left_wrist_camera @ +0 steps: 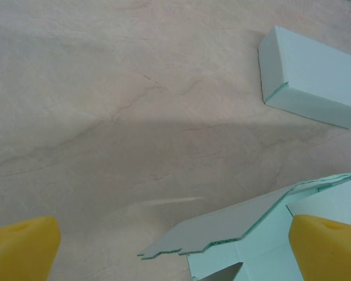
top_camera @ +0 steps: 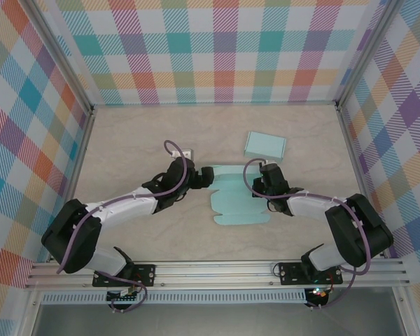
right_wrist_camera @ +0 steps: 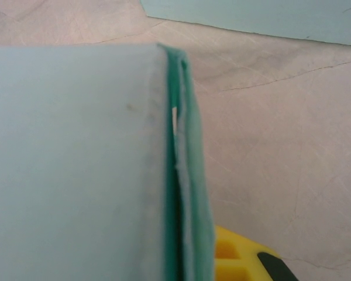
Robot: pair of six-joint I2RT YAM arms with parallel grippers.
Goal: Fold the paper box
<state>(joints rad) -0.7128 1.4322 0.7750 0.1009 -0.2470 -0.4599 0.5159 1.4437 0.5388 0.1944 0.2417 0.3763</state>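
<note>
Plaid walls (top_camera: 217, 49) in many colours close the cell on three sides around a pale, veined, stone-look table (top_camera: 140, 231), with a metal rail (top_camera: 217, 269) along its near edge carrying both arm bases. The left arm (top_camera: 119, 206) and right arm (top_camera: 315, 206) reach inward toward the middle, where the pale teal sheet (top_camera: 238, 203) lies mostly flat between them. A folded box (top_camera: 266, 145) of the same colour sits beyond the sheet's far right corner, apart from it. The left gripper (top_camera: 208, 175) is at the sheet's far left edge, jaws spread wide and holding nothing. The right gripper (top_camera: 268, 173) is at the far right edge, nearly closed and pinching the sheet. A small white mount sits on the left wrist. The left wrist view adds what the top view hides: one flap (left_wrist_camera: 234, 225) stands lifted off the table with a jagged free edge, between the two yellow fingertips (left_wrist_camera: 23, 246). The right wrist view shows a doubled teal edge (right_wrist_camera: 190, 193) rising upright beside a yellow finger (right_wrist_camera: 237, 257).
</note>
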